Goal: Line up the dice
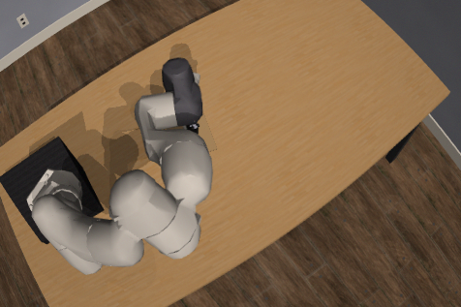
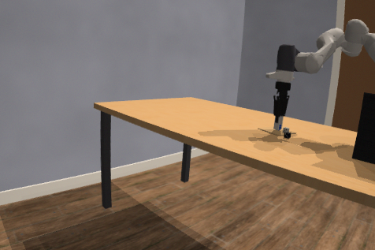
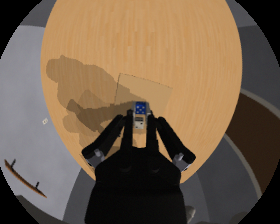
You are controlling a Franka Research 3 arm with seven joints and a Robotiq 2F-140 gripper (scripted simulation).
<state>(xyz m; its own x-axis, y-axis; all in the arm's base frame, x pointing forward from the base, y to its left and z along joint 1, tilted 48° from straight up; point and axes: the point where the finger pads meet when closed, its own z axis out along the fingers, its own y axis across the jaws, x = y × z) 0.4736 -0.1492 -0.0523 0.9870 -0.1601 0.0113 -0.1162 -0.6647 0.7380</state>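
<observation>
My gripper (image 2: 279, 124) (image 3: 140, 106) points straight down, low over the mat. It is shut on a blue die (image 2: 280, 127) (image 3: 141, 107) with white pips. Whether the blue die touches the mat cannot be told. A whitish die with dark pips (image 2: 286, 129) (image 3: 139, 122) is close beside it, seen between the fingers in the wrist view. A black die (image 2: 287, 136) is next to the whitish one in the exterior view; it is hidden in the wrist view. The thin wood-coloured mat (image 1: 208, 139) (image 3: 128, 87) is partly shaded. The arm hides most of it in the top view.
The wooden table (image 1: 291, 81) (image 2: 157, 117) extends well beyond the mat, away from the base. The black base block (image 1: 55, 154) (image 2: 364, 133) stands at the robot's end. The arm's shadows fall across the mat and the table beside it.
</observation>
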